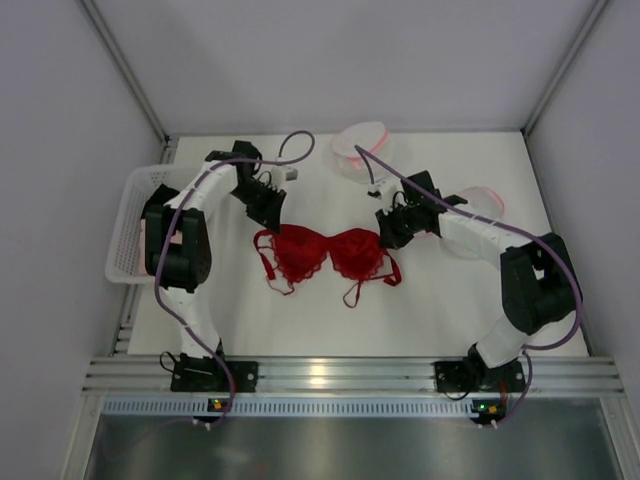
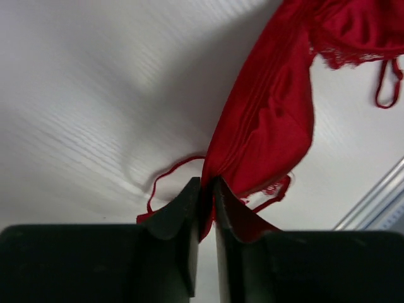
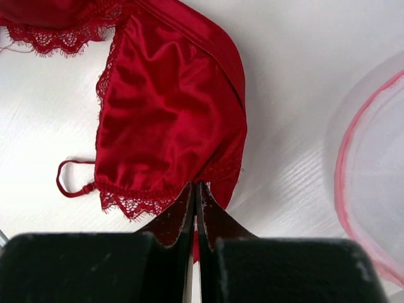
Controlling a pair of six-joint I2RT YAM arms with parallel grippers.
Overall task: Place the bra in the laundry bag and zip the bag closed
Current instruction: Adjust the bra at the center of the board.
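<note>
A red lace bra [image 1: 328,254] lies spread on the white table between the two arms. My left gripper [image 1: 270,221] is shut on the bra's left band; in the left wrist view the gripper [image 2: 206,184] pinches red fabric [image 2: 271,120]. My right gripper [image 1: 386,236] is shut on the bra's right band; in the right wrist view the gripper [image 3: 195,187] clamps the cup's edge [image 3: 164,120]. A white mesh laundry bag with pink trim [image 1: 358,148] lies at the back of the table. A second pink-trimmed mesh piece [image 1: 485,205] sits under the right arm and shows in the right wrist view [image 3: 372,189].
A white plastic basket [image 1: 128,225] stands at the table's left edge beside the left arm. White walls enclose the table on three sides. An aluminium rail [image 1: 330,375] runs along the near edge by the arm bases.
</note>
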